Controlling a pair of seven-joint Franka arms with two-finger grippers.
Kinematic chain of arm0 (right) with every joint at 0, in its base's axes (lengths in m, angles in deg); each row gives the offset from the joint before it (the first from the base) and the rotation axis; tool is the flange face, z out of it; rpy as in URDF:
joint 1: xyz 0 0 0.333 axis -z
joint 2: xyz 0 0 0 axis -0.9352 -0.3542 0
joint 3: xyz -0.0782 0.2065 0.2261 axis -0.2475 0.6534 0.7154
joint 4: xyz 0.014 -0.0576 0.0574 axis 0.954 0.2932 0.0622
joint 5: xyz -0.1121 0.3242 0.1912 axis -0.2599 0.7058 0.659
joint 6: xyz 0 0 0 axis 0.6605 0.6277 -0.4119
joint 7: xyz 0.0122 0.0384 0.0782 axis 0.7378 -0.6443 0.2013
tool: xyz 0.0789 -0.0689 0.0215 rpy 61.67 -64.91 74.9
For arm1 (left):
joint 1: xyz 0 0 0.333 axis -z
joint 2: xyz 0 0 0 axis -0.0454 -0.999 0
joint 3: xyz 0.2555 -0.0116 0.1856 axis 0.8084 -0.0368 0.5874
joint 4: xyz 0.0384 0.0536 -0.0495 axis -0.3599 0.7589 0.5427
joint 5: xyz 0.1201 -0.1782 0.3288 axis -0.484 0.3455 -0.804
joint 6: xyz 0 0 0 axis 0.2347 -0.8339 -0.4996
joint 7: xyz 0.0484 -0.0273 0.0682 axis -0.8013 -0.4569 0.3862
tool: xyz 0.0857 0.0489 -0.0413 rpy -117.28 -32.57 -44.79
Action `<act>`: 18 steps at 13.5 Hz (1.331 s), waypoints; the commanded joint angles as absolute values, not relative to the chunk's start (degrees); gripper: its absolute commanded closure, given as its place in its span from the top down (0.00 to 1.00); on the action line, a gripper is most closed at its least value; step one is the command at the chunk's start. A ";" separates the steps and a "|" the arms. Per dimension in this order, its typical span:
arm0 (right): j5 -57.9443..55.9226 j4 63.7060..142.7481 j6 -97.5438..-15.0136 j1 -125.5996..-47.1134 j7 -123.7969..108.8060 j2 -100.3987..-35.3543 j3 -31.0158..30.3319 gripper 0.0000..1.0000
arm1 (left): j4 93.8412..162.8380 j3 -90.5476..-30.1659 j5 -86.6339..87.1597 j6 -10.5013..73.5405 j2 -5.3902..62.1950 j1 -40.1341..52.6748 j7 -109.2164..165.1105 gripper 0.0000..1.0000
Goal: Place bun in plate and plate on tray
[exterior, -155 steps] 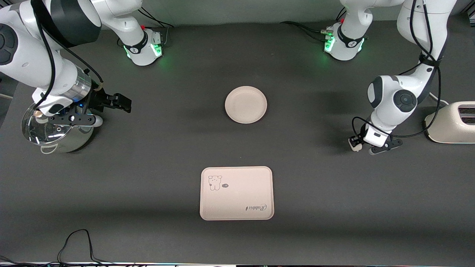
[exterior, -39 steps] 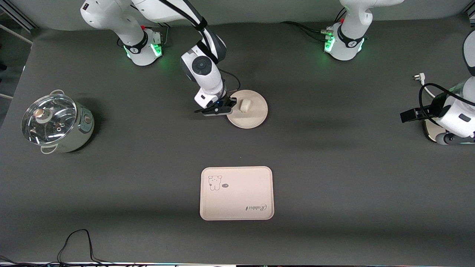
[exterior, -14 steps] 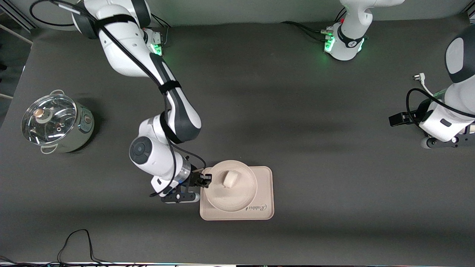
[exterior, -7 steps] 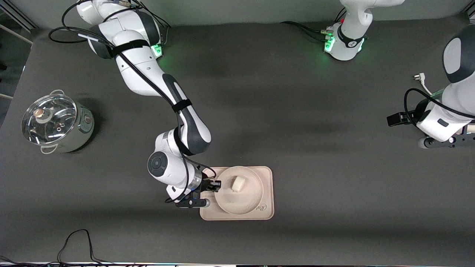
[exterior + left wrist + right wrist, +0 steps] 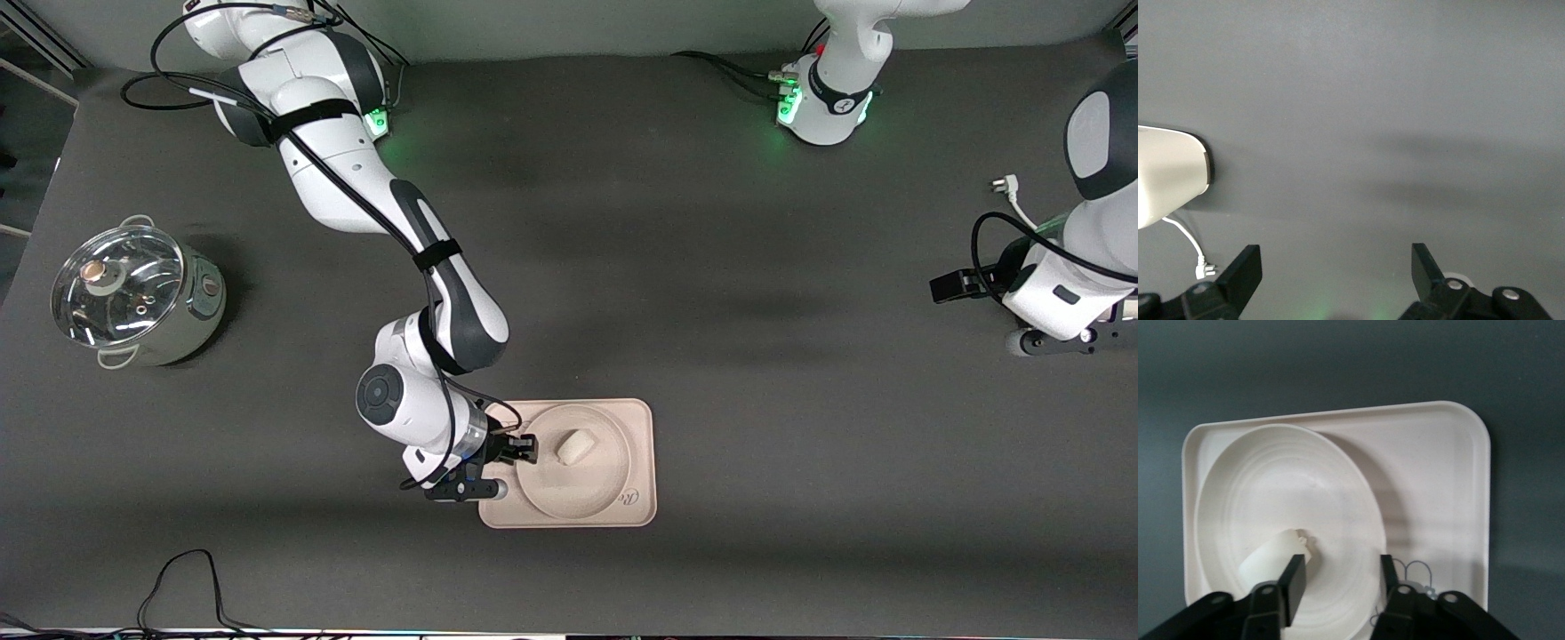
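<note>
With plate [image 5: 573,462] down on tray [image 5: 642,444] and bun [image 5: 574,445] in it just past right gripper [image 5: 524,447], fingers parted astride the plate's rim: back straight off the rim; left gripper [image 5: 1335,280], open, waiting well apart.

Bun in plate, plate on tray

A small white oblong bun [image 5: 574,446] is seen lying inside the round cream plate [image 5: 587,498], which is set flat on the cream rectangular tray [image 5: 642,444], near its middle; the tray's script is partly covered.
</note>
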State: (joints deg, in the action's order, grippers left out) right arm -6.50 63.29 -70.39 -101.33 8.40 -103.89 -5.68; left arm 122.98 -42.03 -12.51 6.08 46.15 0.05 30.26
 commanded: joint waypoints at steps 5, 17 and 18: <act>-10.69 74.91 -48.25 -100.72 7.29 -82.08 -11.23 1.00 | 123.46 -41.42 -11.98 5.76 46.55 0.56 30.20 1.00; -33.80 105.70 -38.66 -101.16 5.27 -42.85 -17.75 1.00 | 136.21 -39.48 -8.38 6.99 66.24 -1.36 29.41 1.00; -34.51 106.76 -38.66 -100.55 5.27 -41.87 -16.27 1.00 | 136.21 -40.44 -8.38 6.99 65.89 -2.77 29.41 1.00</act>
State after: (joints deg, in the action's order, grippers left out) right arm -31.62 101.46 -37.49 -100.04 5.61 -45.82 -18.07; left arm 133.87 -39.46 -9.27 5.42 64.92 -0.75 30.23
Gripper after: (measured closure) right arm 0.000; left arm 0.000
